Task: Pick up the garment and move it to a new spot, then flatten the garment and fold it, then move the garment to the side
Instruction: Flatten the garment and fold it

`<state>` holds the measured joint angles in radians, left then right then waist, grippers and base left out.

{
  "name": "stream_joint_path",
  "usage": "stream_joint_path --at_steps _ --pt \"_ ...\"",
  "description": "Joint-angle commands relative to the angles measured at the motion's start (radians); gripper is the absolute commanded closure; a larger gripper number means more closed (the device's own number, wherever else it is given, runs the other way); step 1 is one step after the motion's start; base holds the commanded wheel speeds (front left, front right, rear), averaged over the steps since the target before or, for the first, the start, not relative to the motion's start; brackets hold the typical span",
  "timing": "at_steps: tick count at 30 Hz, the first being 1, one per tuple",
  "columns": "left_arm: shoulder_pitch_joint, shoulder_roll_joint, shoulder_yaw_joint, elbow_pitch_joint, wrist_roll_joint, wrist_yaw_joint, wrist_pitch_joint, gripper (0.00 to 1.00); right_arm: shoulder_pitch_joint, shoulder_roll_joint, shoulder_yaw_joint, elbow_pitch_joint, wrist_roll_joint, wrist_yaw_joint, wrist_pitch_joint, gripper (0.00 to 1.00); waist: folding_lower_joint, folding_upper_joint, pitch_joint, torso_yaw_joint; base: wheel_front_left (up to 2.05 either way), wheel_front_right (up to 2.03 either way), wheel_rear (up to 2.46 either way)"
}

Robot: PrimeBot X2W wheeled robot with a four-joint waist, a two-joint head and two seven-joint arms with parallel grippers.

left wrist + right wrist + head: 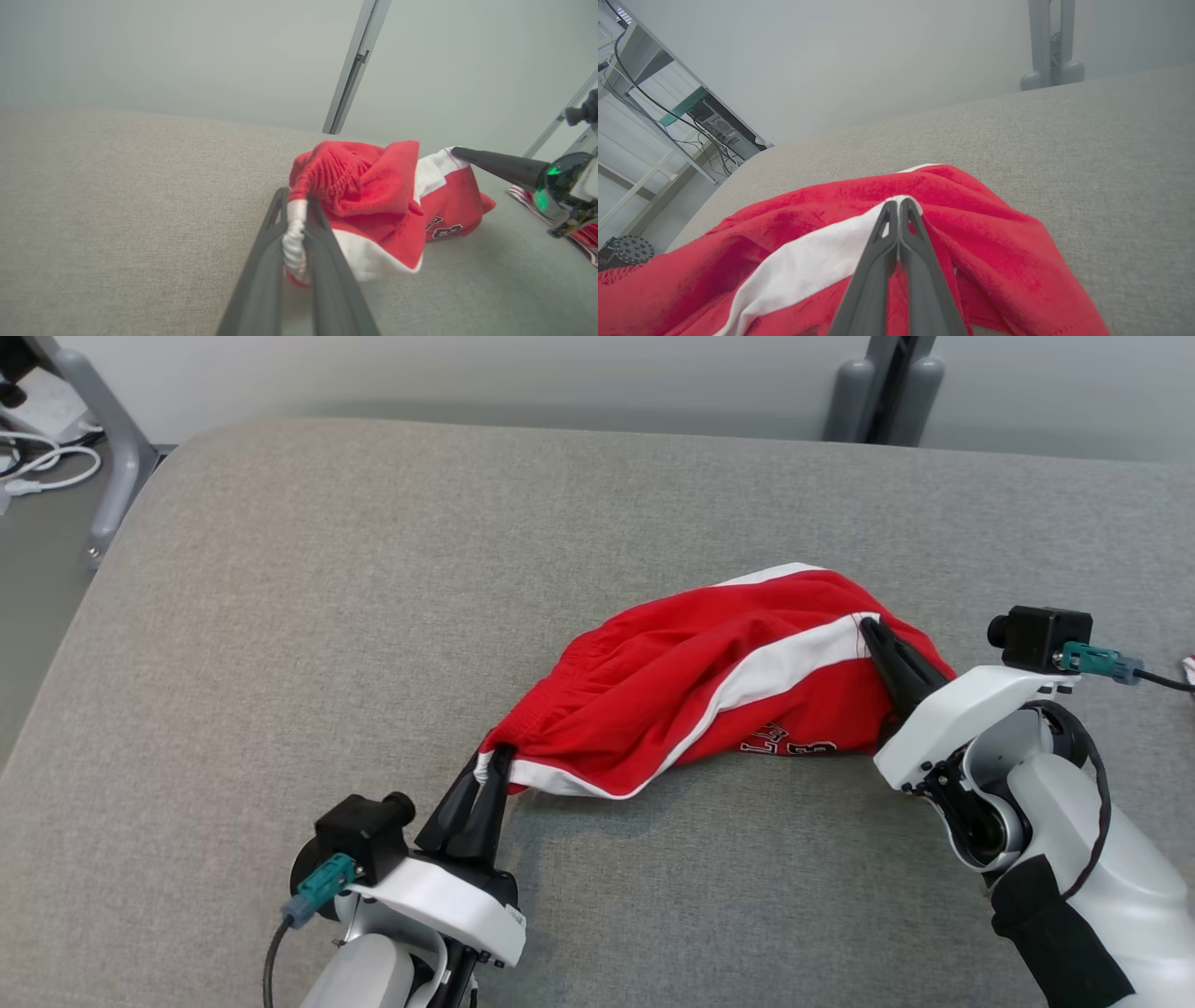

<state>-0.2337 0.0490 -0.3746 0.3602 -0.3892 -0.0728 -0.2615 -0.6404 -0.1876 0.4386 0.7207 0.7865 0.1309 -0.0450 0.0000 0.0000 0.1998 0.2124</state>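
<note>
Garment [672,691], one; left fingers [467,803], right fingers [896,665] pinching it

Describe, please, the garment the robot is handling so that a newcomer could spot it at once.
On the wide grey padded surface, right of centre, sits a crumpled red garment. The left gripper pinches its near-left corner and the right gripper its broad white stripe. Unlike the red-and-white scrap at the far right edge, it shows dark lettering.
</note>
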Motion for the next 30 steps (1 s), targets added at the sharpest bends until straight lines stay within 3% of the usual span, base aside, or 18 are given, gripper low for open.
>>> stream_joint_path --at_steps 1,10,13,19,26,30 --pt "-0.003 0.004 0.007 -0.001 -0.04 -0.004 -0.003 1.0 0.003 -0.01 0.01 -0.014 0.01 0.0 -0.021 1.0 0.0 0.0 -0.008 -0.01 0.0 0.0 0.0" --pt "-0.032 0.01 0.055 -0.069 -0.169 0.005 0.124 1.0 0.04 -0.069 0.056 -0.159 0.051 0.0 -0.147 1.0 0.0 0.0 -0.061 -0.08 0.0 0.0 0.0" --pt "-0.055 0.007 0.089 -0.144 -0.279 0.01 0.213 1.0 0.051 -0.099 0.053 -0.229 0.039 0.0 -0.184 1.0 0.0 0.0 -0.076 -0.108 0.0 0.0 0.0" --pt "-0.141 0.02 0.132 -0.314 -0.361 0.097 0.395 1.0 0.067 -0.121 -0.071 -0.376 -0.043 0.0 -0.22 1.0 0.0 0.0 -0.11 -0.169 0.0 0.0 0.0" --pt "-0.245 0.012 0.192 -0.405 -0.546 0.202 0.586 1.0 0.104 -0.048 -0.277 -0.57 -0.187 0.0 -0.221 1.0 0.0 0.0 -0.147 -0.209 0.0 0.0 0.0" --pt "-0.31 0.006 0.216 -0.418 -0.631 0.273 0.647 1.0 0.12 -0.018 -0.3 -0.591 -0.223 0.0 -0.221 1.0 0.0 0.0 -0.164 -0.224 0.0 0.0 0.0"
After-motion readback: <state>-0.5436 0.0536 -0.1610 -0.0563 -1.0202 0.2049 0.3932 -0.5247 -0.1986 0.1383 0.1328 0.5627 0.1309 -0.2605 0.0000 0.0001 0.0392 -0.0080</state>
